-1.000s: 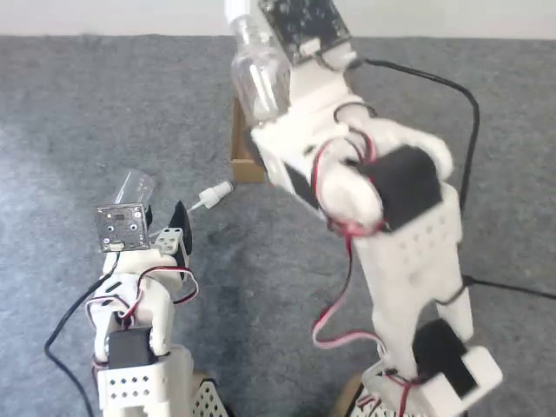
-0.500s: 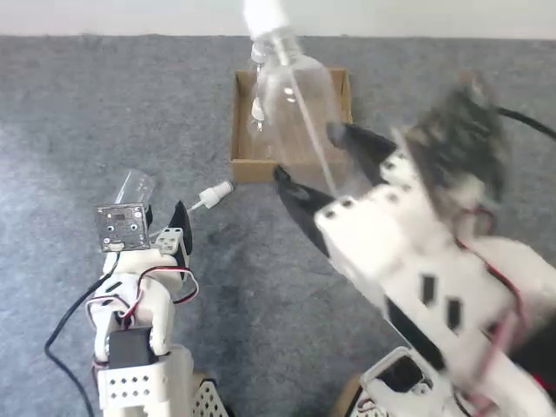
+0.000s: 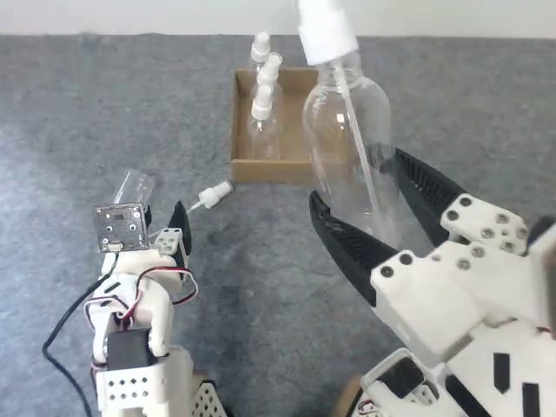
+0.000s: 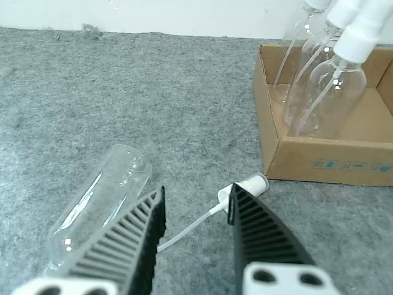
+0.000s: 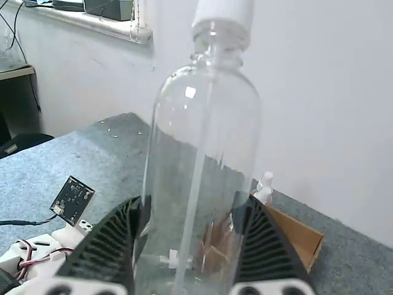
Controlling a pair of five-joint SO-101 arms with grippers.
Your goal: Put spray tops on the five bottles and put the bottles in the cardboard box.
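Your capped bottle stands upright between the two black fingers of your right pincer. The pincer is clamped on the bottle's lower body, one finger pressed to each side. A white spray top sits on the bottle's neck, and its thin dip tube runs down inside the clear wall. Pincer and bottle are raised well above the bench.

Beyond and below that pincer's fingertips lies the cardboard box, open side up. Three bottles stand upright in it, crowded into one end, each with a spray top on.

Your left pincer hangs low over the bench with its jaws apart, holding nothing. The loose spray top lies on the bench with its white head beyond the tip of one finger. The finger does not touch it. Its tube trails back across the gap between the fingers.

Off the outer side of the other finger lies the open bottle, on its side with no top. Its mouth points back, toward the arm. From this pincer the cardboard box is farther ahead, off to the side of the finger nearest the loose spray top.
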